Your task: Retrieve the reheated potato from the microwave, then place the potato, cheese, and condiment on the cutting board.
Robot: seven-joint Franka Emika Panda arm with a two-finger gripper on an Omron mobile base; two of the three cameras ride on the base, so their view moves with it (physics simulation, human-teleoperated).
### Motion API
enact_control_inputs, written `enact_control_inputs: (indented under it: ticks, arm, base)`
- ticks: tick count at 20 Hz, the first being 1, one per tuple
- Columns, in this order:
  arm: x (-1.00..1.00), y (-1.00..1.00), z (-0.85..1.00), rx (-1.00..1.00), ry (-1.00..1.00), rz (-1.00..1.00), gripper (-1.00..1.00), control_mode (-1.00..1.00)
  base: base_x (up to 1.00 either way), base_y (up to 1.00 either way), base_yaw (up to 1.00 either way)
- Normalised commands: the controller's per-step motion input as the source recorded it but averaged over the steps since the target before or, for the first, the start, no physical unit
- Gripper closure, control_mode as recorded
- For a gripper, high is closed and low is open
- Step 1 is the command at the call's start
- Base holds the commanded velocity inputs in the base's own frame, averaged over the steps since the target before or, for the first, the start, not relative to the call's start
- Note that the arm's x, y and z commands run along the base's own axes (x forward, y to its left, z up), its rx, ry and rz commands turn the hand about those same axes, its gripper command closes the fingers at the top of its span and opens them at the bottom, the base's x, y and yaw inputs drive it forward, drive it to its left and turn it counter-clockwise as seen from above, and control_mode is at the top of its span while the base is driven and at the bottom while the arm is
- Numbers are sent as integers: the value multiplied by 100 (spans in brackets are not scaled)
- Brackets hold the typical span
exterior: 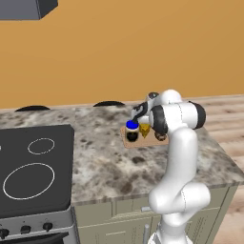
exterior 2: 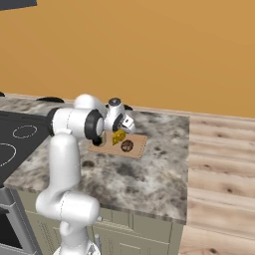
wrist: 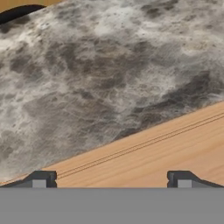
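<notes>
Mottled granite counter (exterior: 105, 162) beside a black stovetop (exterior: 33, 167), orange wall behind.

On the counter lies the cutting board (exterior 2: 137, 147), carrying the condiment (exterior: 132, 130), the cheese (exterior 2: 118, 137) and the potato (exterior 2: 127, 145) side by side. Above the board's back edge hangs the gripper (wrist: 111, 179), its fingertips (wrist: 41, 179) spread wide apart with nothing between them, looking down on wood and stone.
</notes>
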Motion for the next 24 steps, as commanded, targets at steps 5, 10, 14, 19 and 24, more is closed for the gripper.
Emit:
enact_control_inputs:
  ticks: [5,10,14,19,24]
  arm:
    - [0,0,32,0,5,0,-100,-100]
    - [-14,0,35,0,14,0,-100,-100]
    - [-21,0,34,0,16,0,-100,-100]
    - [-30,0,32,0,20,0,-100,-100]
    - [-46,0,24,0,19,0,-100,-100]
  base:
    - [0,0,0]
    - [0,0,0]
    - [0,0,0]
    - [0,0,0]
    - [0,0,0]
